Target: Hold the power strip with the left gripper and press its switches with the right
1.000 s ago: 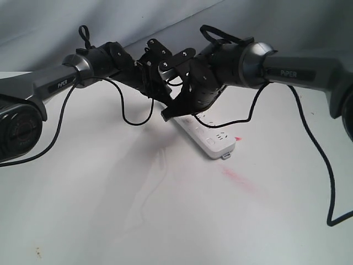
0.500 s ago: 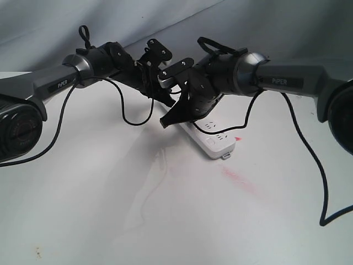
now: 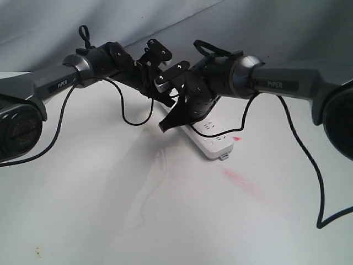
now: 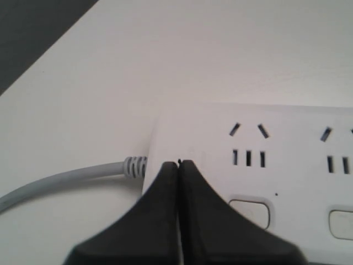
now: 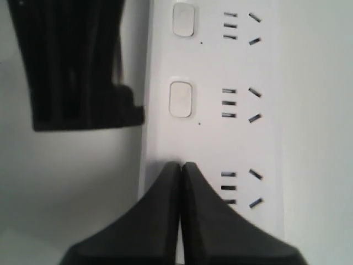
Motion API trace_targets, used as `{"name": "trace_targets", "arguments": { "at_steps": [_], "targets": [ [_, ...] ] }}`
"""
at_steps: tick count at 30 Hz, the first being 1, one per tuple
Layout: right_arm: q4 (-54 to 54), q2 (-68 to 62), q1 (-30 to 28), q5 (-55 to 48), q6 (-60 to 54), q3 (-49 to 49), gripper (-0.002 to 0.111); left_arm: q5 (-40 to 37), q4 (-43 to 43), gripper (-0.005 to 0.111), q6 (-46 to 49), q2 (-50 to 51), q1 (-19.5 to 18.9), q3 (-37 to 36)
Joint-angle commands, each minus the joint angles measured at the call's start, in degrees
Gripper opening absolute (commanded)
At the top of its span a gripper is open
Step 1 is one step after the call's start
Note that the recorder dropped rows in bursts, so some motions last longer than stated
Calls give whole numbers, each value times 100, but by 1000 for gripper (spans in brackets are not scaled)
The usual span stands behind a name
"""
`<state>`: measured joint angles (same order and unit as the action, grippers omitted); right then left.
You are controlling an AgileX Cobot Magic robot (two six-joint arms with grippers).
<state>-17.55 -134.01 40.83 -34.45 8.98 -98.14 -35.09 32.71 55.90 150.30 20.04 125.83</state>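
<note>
The white power strip (image 3: 212, 138) lies on the table with its tab end toward me; the rest is hidden under both claws. My left gripper (image 3: 167, 99) is shut, its tips (image 4: 179, 163) set on the strip (image 4: 287, 143) at the cord end, beside the grey cord (image 4: 66, 176) and one switch (image 4: 251, 212). My right gripper (image 3: 164, 126) is also shut, its tips (image 5: 181, 165) over the strip's (image 5: 220, 61) switch-side edge by a socket group. Two switches (image 5: 180, 99) show beyond it. That group's own switch is hidden under the fingers.
The left claw's black fingers (image 5: 71, 66) show right beside the strip in the right wrist view. Loose black cables (image 3: 132, 118) hang from both arms over the white table (image 3: 110, 210). A reddish smear (image 3: 240, 179) marks the table near the strip.
The right gripper has lowered toward the table, shifting slightly left. The left arm and the strip have barely moved.
</note>
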Motion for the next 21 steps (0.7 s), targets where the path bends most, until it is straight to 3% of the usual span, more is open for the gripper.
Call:
{"name": "trace_targets", "arguments": {
  "at_steps": [1,14,21],
  "targets": [
    [650,-545,206,-747,-177,246,0,-141,-70,0,-50,24,-20,-23],
    [657,-535,440,-909,-386,235,0,-139,-70,0,-162,24,-20,-23],
    [-443,221,428,-566,370,235,0,-139,-70,0,-162,24,-20,-23]
  ]
}}
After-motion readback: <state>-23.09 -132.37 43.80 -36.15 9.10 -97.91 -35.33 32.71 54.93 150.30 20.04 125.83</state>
